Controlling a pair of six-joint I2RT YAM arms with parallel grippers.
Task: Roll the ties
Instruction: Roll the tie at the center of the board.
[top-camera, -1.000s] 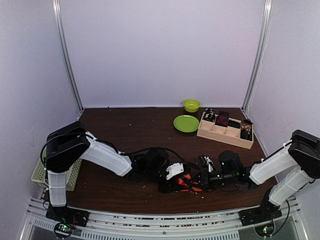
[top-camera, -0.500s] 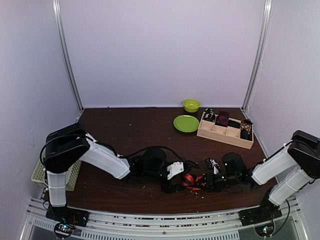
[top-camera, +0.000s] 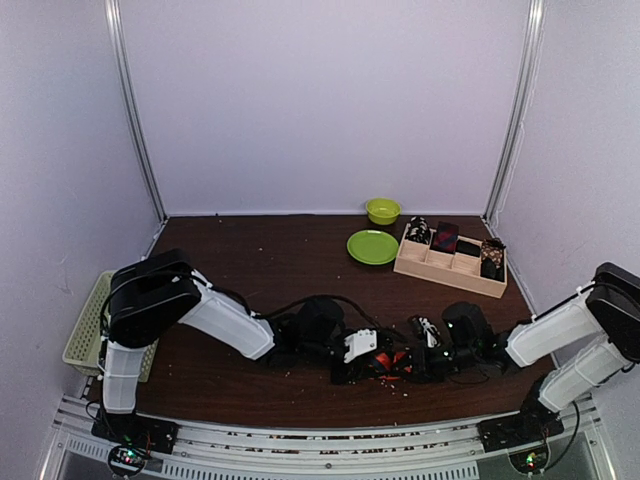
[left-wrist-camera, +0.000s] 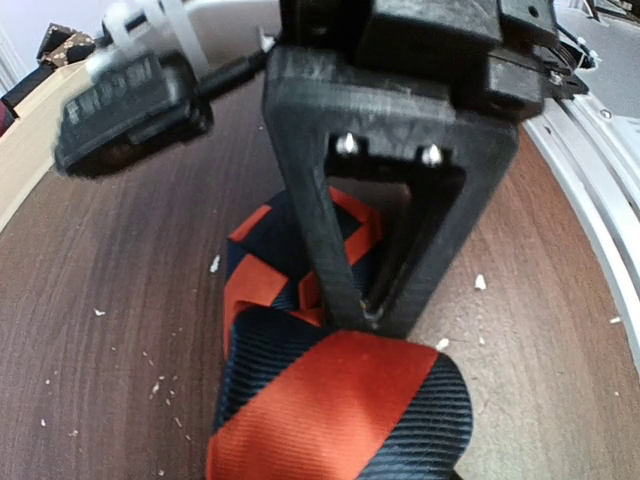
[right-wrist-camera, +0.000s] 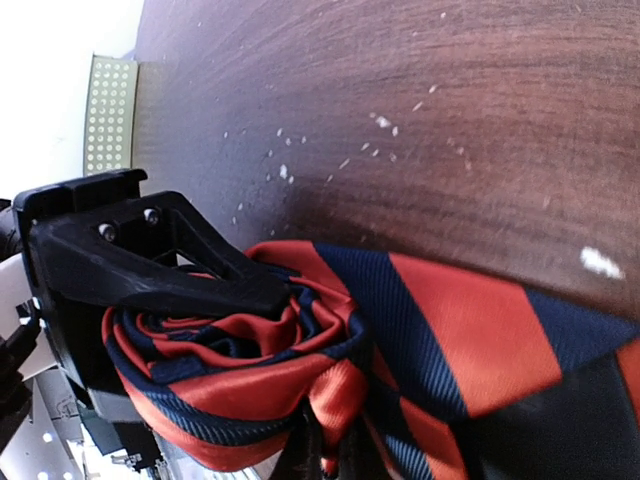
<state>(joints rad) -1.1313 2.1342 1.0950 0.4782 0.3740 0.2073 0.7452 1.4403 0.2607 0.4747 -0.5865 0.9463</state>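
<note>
The orange-red tie (top-camera: 386, 362) with dark stripes is bunched into a loose roll (right-wrist-camera: 230, 350) on the brown table, near its front edge. My left gripper (top-camera: 356, 368) comes in from the left. One of its black fingers (right-wrist-camera: 190, 272) lies across the top of the roll, which sits in its jaws. My right gripper (top-camera: 414, 362) faces it from the right, shut on the tie's fabric (left-wrist-camera: 375, 312). A wide striped end of the tie (left-wrist-camera: 340, 400) fills the bottom of the left wrist view and hides that gripper's own fingertips.
A wooden tray (top-camera: 440, 268) holding rolled ties stands at the back right. Beside it are a green plate (top-camera: 372, 246) and a green bowl (top-camera: 382, 210). A pale mesh basket (top-camera: 90, 332) sits at the left edge. The metal rail (left-wrist-camera: 600, 170) runs close along the near side.
My left gripper has moved right, closer to the right gripper, and its jaws have narrowed around the roll. The tie now shows as a smaller, tighter bundle between the two grippers.
</note>
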